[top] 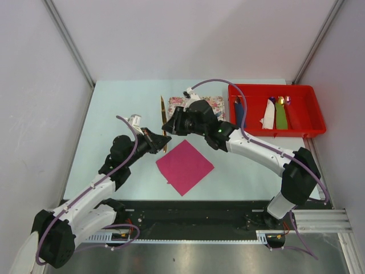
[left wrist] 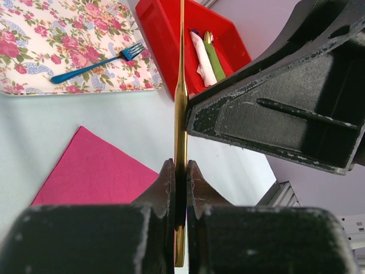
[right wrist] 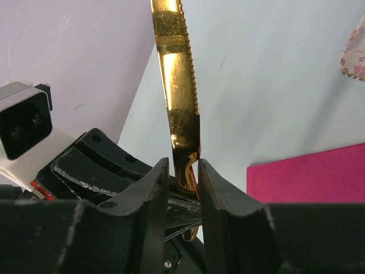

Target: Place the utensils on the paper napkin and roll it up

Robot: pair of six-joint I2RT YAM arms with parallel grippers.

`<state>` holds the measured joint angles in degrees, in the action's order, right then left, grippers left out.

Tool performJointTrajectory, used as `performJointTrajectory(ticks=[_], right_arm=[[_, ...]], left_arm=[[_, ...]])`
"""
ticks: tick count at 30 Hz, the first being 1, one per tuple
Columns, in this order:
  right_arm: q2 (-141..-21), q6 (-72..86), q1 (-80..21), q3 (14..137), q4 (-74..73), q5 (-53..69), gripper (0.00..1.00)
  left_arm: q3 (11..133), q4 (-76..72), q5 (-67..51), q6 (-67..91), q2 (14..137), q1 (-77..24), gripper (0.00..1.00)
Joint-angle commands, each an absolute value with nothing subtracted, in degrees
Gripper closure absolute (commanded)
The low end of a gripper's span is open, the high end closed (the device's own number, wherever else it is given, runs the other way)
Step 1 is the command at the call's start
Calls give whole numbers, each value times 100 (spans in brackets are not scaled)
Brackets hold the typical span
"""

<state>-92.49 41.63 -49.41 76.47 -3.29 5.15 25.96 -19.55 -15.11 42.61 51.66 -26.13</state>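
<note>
Pinches the gold knife [left wrist: 181, 114] edge-on between the pressed-together fingers of the left gripper [left wrist: 180, 171], just beyond the far-left edge of the pink napkin [top: 185, 166]. Straddles the same knife near the blade's base with the right gripper [right wrist: 182, 168], one finger touching it and a sliver of gap at the other; cannot tell whether clamped. Shows the blue fork [left wrist: 94, 64] lying on the floral tray [left wrist: 34, 34], beyond the napkin.
</note>
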Motion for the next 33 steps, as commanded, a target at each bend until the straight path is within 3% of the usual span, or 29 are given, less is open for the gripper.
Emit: performJointTrajectory(ticks=[1, 3, 7, 11, 18, 25, 26, 29, 33], right_arm=[[-9228, 4236, -5027, 7611, -158, 387, 66], [-9237, 4254, -5036, 7603, -176, 378, 64], [-9246, 4271, -5036, 7594, -176, 404, 73], [-9255, 4280, -5036, 7611, -149, 404, 76], [-9281, 4289, -5062, 7620, -141, 413, 71], [-9325, 4307, -5062, 7638, -211, 352, 89], [-9334, 4298, -5062, 7638, -185, 352, 89], [-9360, 4324, -5071, 7655, -158, 395, 72], [-9413, 4333, -5071, 7690, -167, 413, 71]], left_arm=[[2645, -2224, -1398, 4263, 5089, -2672, 100], [2637, -2232, -1397, 4280, 5098, -2681, 100], [2663, -2250, -1397, 4289, 5115, -2681, 100], [2698, -2241, -1406, 4254, 5124, -2689, 100], [2733, -2180, -1336, 4184, 5142, -2768, 100], [2786, -2092, -1266, 4043, 5159, -2830, 100], [2812, -2083, -1248, 4017, 5159, -2865, 99], [2830, -2030, -1169, 3911, 5142, -2927, 100], [2821, -2065, -1195, 3972, 5142, -2927, 100]])
